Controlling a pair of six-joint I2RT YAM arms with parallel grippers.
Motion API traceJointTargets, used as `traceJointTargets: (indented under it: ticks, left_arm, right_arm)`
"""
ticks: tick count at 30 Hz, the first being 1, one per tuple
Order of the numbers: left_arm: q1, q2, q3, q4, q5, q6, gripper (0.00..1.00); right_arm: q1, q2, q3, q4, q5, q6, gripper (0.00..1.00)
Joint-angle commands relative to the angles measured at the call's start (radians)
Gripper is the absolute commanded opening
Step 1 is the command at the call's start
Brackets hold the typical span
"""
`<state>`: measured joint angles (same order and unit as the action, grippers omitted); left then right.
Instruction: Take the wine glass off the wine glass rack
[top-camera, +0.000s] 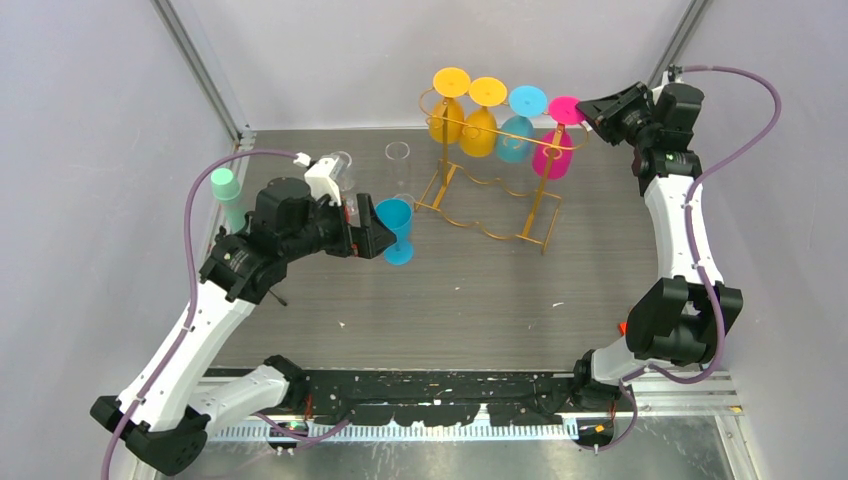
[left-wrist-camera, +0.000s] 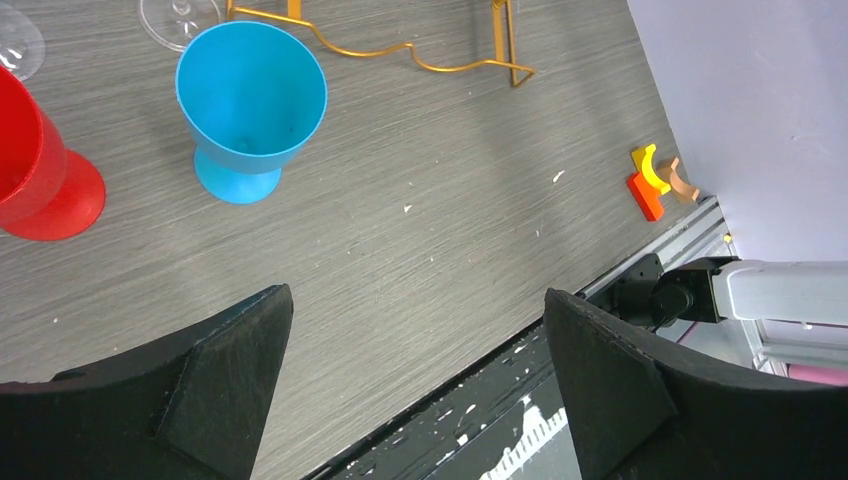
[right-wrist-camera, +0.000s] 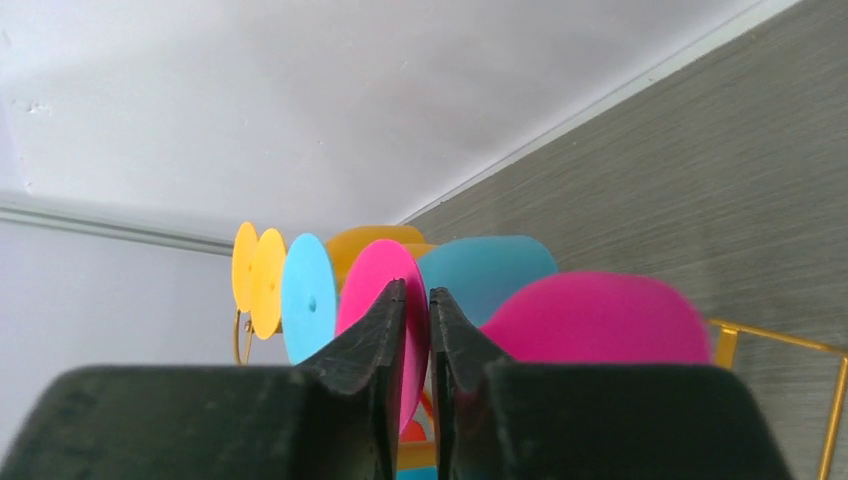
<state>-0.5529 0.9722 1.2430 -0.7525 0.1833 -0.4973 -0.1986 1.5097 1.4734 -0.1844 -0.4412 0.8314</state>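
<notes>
The gold wire wine glass rack (top-camera: 482, 218) stands at the back of the table, also seen in the left wrist view (left-wrist-camera: 400, 48). Several plastic glasses hang upside down from it: two yellow, one light blue, and a pink wine glass (top-camera: 553, 157) at the right end. My right gripper (top-camera: 586, 115) is up at the pink glass's round foot (right-wrist-camera: 362, 285). Its fingers (right-wrist-camera: 416, 290) are closed to a narrow slit with the foot's edge pinched between them. The pink bowl (right-wrist-camera: 600, 320) shows below. My left gripper (left-wrist-camera: 418, 300) hangs wide open and holds nothing, near a blue glass (left-wrist-camera: 250, 95).
The blue glass (top-camera: 397, 228) stands upright left of the rack, with a red glass (left-wrist-camera: 40, 170) beside it. Clear glasses (top-camera: 397, 152) and a green cup (top-camera: 226, 188) stand at the back left. Small orange and yellow blocks (left-wrist-camera: 655, 180) lie by the right wall.
</notes>
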Motion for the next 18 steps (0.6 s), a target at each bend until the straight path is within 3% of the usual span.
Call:
traceJointTargets:
  ticks: [1, 3, 5, 11, 18]
  left_arm:
    - [0.005, -0.006, 0.015, 0.036, 0.03, -0.012, 1.0]
    - [0.005, -0.008, 0.018, 0.034, 0.033, -0.01, 1.0]
    - [0.005, -0.006, 0.027, 0.032, 0.031, -0.003, 1.0]
    - [0.005, -0.007, 0.042, 0.04, 0.032, 0.006, 1.0]
    - [0.005, -0.013, 0.044, 0.066, 0.011, 0.029, 1.0]
  right_arm:
    - [-0.004, -0.034, 0.0, 0.074, -0.058, 0.031, 0.1]
    - [-0.004, -0.037, -0.001, 0.1, -0.061, 0.054, 0.02]
    - [-0.004, -0.044, 0.001, 0.119, -0.054, 0.066, 0.01]
    - [-0.004, -0.054, 0.002, 0.177, -0.025, 0.104, 0.0]
    - [-0.003, -0.006, -0.027, 0.379, -0.008, 0.242, 0.0]
